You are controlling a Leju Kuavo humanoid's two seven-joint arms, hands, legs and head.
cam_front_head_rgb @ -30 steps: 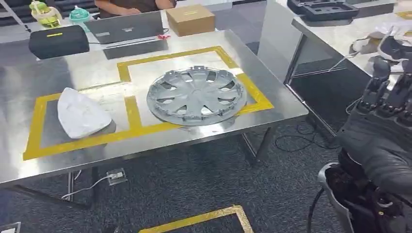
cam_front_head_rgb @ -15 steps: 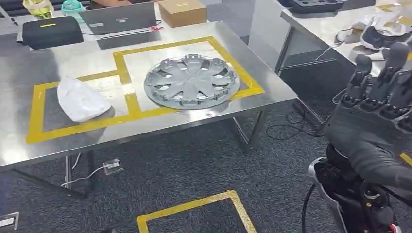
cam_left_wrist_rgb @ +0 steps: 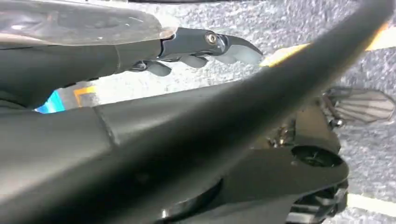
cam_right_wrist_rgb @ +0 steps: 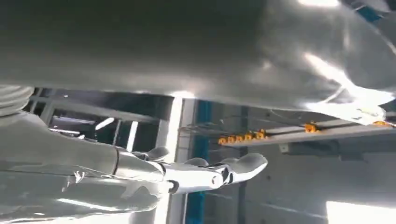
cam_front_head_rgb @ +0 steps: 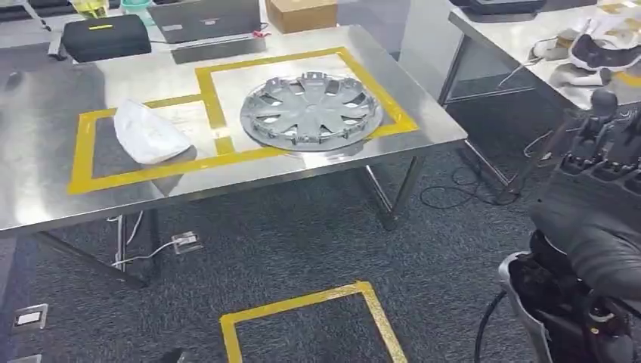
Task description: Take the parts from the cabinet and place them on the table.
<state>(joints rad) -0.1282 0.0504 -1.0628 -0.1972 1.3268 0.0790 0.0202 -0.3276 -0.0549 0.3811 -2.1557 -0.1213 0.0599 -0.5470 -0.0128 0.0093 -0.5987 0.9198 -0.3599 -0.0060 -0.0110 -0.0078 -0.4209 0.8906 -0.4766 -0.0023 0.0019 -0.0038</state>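
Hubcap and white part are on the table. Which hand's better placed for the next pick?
Right, probably. The right hand is raised beside the table, fingers apart and empty. The left hand hangs low over the carpet, also empty.

Table at my 12 o'clock, wheel cover on it, white part at its 9 o'clock, laptop behind.

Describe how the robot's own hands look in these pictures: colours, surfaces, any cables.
The right hand wears a black glove-like cover with dark segmented fingers; a black cable loops below it. The left hand shows dark glossy fingers with a small screw.
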